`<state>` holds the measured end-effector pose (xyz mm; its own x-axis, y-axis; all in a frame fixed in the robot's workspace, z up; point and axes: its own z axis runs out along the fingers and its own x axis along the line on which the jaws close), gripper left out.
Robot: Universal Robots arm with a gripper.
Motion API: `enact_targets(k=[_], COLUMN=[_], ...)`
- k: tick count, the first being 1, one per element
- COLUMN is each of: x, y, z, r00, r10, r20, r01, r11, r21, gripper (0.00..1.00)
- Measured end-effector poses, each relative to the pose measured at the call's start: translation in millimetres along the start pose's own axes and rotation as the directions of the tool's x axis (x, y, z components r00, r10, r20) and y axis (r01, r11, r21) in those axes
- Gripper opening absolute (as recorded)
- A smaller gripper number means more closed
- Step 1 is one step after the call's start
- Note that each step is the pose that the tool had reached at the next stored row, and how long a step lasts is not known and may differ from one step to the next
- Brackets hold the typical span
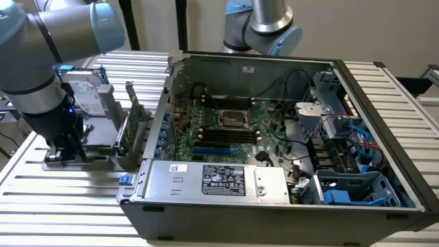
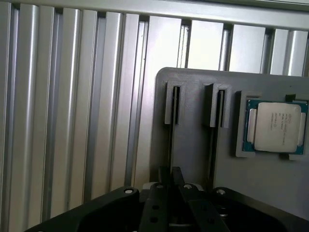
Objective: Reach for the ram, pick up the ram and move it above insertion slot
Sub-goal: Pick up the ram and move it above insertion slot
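A: Item, ram (image 2: 170, 137): where is it sitting?
B: It is standing on edge in the grey holder (image 2: 193, 154), at the exterior view's left of the computer case (image 1: 274, 221), long axis running straight out from the fingers (image 2: 164, 177).
A: Fingers?
B: They are sitting almost together, pinching its near end.

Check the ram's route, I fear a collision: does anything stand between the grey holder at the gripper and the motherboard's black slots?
Yes: the upright green expansion card and the grey metal case's side wall stand between.
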<state>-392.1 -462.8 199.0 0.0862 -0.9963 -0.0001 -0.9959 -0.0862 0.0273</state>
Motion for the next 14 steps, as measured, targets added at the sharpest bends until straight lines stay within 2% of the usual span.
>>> enact_targets(k=[6,14], x=[0.0,2.0], y=[0.4,1.6], z=[-16.1,-52.0], r00=[1.0000,1.0000], r10=[0.000,0.000], r20=[0.0000,0.0002], r01=[0.000,0.000], r11=[1.0000,1.0000], r21=[0.0001,-0.0002], gripper=[0.14,0.14])
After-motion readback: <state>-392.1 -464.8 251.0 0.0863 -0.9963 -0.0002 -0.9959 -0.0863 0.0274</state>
